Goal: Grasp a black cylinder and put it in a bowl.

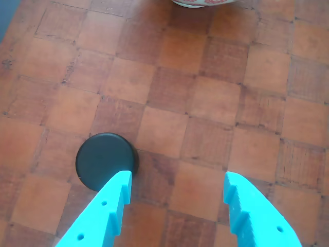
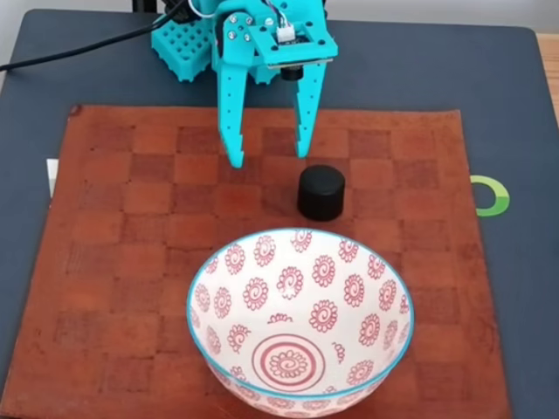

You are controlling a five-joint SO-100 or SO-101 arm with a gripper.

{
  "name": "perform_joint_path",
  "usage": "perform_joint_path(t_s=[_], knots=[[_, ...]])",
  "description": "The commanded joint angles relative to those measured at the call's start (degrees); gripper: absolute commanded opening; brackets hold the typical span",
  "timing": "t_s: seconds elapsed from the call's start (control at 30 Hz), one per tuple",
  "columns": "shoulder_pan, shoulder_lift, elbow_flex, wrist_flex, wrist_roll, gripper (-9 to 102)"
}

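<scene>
The black cylinder (image 2: 320, 192) stands upright on the brown checkered mat, just beyond the bowl (image 2: 300, 324), a large white one with red spiral flowers and a turquoise rim. My turquoise gripper (image 2: 269, 160) hangs open above the mat, behind the cylinder and slightly left of it in the fixed view. Seen from the wrist, the cylinder (image 1: 106, 161) lies at the tip of the left finger (image 1: 115, 198), outside the gap of the gripper (image 1: 177, 180). The bowl's base (image 1: 198, 3) peeks in at the top edge.
The brown checkered mat (image 2: 131, 253) lies on a dark grey table (image 2: 507, 96). A green ring mark (image 2: 494, 195) sits right of the mat. The arm's base and a black cable (image 2: 87, 48) are at the far left back.
</scene>
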Motion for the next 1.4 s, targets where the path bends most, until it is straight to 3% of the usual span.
perform_joint_path(t_s=[0.0, 0.07, 0.27, 0.93, 1.37], knots=[[10.2, 2.7, -14.9, 15.0, -12.1, 38], [10.2, 2.7, -14.4, 15.8, -11.3, 33], [10.4, 2.8, -14.6, 16.1, -9.8, 4], [10.3, 2.8, -13.9, 16.6, -9.8, 0], [15.0, 2.8, -11.3, 16.0, -10.6, 0]])
